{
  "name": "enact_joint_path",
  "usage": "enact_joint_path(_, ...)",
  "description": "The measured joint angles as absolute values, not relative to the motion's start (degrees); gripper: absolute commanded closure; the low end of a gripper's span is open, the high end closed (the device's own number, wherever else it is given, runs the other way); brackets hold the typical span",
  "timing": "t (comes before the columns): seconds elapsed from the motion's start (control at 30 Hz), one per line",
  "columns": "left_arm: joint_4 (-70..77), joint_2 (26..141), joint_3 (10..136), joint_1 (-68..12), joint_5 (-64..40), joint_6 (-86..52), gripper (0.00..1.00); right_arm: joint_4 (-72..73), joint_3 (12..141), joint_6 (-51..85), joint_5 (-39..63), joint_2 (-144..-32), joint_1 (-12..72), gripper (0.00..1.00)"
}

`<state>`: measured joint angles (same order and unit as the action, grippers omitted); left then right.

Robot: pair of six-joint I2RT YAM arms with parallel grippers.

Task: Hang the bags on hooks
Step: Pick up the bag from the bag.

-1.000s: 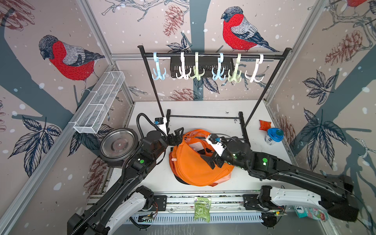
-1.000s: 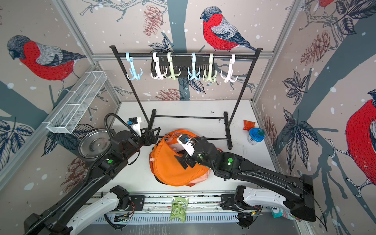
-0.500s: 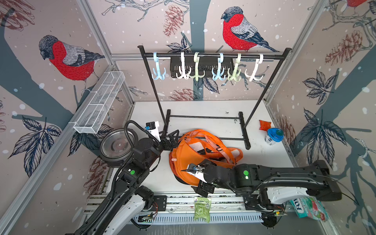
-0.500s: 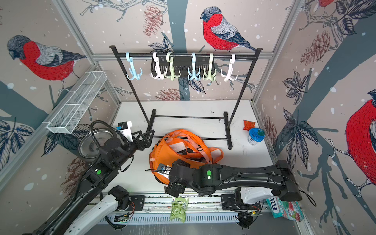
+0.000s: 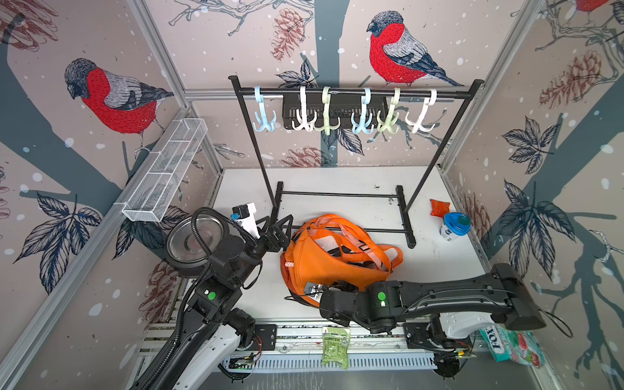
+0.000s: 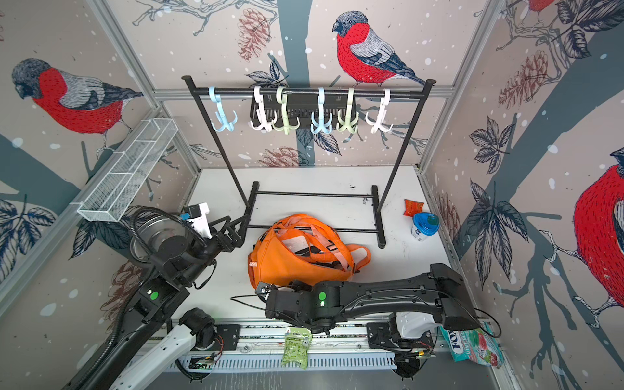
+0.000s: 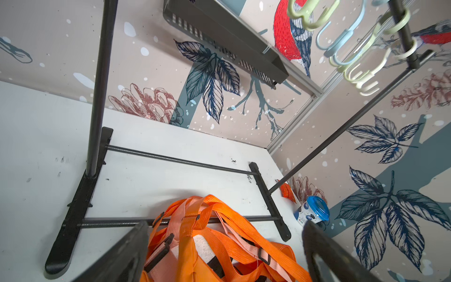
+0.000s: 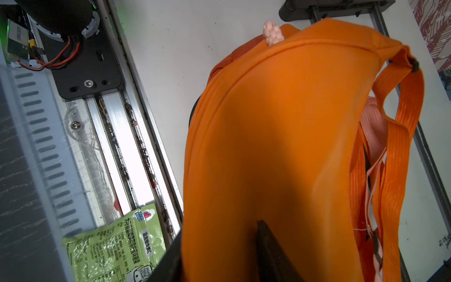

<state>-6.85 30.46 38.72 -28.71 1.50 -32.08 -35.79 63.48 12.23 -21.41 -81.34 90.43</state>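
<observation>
The orange bag lies slumped on the white table, its tangled straps draped over the rack's front base bar. Several pastel hooks hang empty from the black rail. My left gripper stands open just left of the bag's strap end, holding nothing. My right gripper sits at the bag's near edge, its fingers closed in on a fold of the orange body.
A steel bowl and a white wire basket stand on the left. At the right are a blue-lidded cup and a red packet. On the front rail lies a green packet, and in the front right corner a mint bag.
My right arm swung from on top of the bag round to its near side and its jaws closed on the fabric. My left gripper drew back leftward off the bag, still open.
</observation>
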Motion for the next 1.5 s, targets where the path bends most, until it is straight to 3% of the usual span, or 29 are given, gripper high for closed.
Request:
enact_joint_path(0.33, -5.8, 26.1, 40.9, -28.7, -2.6, -32.7, 0.03, -25.8, 58.4, 11.8, -28.1, -61.4, 88.3, 0.94)
enact_joint_path(0.67, 5.1, 35.7, 38.7, -31.2, -17.2, -41.5, 0.02, -6.4, 47.7, 7.3, -35.2, -42.2, 75.6, 0.93)
enact_joint_path(1.0, 17.3, 46.9, 39.0, -44.1, -17.9, -46.3, 0.02, 0.5, 48.1, 0.3, -36.6, -45.9, 72.3, 0.96)
enact_joint_path(1.5, 25.3, 58.5, 46.4, -45.9, -19.9, -52.5, 0.04, 3.5, 49.5, -8.3, -37.7, -53.6, 74.6, 0.99)
